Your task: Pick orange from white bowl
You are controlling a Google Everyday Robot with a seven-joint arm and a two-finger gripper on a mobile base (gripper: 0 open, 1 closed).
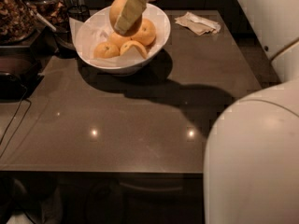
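My gripper (123,23) is at the back edge of the worktop (140,125), near the back left corner, just above the white bowl (161,29). The fingers are closed around the orange (115,7): one pale finger (130,13) lies across the front of the fruit, and the other one is hidden behind it. The orange hangs over the back part of the bowl, higher than the four other oranges (145,31) that rest inside on the white paper lining (86,34). I cannot tell if the held orange touches the fruit under it.

The bowl stands on the dark brown worktop, close to the back edge and left of the middle. A crumpled paper napkin (198,23) lies near the back right corner, well apart from the bowl. Past the back left corner there is a clear container (14,13) with brown dried pieces. A black cable (14,120) hangs along the left edge. The large white body of my arm (252,162) covers the front right corner.
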